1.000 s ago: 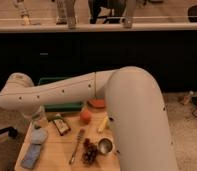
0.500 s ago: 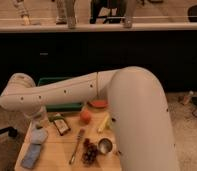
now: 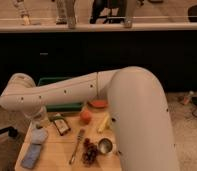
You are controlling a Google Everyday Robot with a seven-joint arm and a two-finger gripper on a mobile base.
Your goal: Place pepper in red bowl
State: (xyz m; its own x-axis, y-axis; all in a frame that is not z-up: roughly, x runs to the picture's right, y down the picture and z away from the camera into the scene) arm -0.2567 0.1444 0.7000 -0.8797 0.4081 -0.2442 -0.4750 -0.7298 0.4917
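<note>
The red bowl (image 3: 98,104) sits at the far side of the wooden table (image 3: 52,155), partly behind my white arm (image 3: 67,92). The pepper is hidden in this view. My arm reaches leftward across the table and bends down at its left end. My gripper (image 3: 40,119) hangs there over the table's left rear corner, mostly covered by the arm. It is well left of the bowl.
A green bin (image 3: 62,81) stands behind the arm. On the table are a round orange fruit (image 3: 85,116), a stubby yellow-green item (image 3: 104,122), a fork (image 3: 77,146), dark grapes (image 3: 90,153), a metal cup (image 3: 106,145), a snack packet (image 3: 60,125) and a blue cloth (image 3: 34,150).
The arm's bent left end has edged slightly to the right. The things on the table have not moved.
</note>
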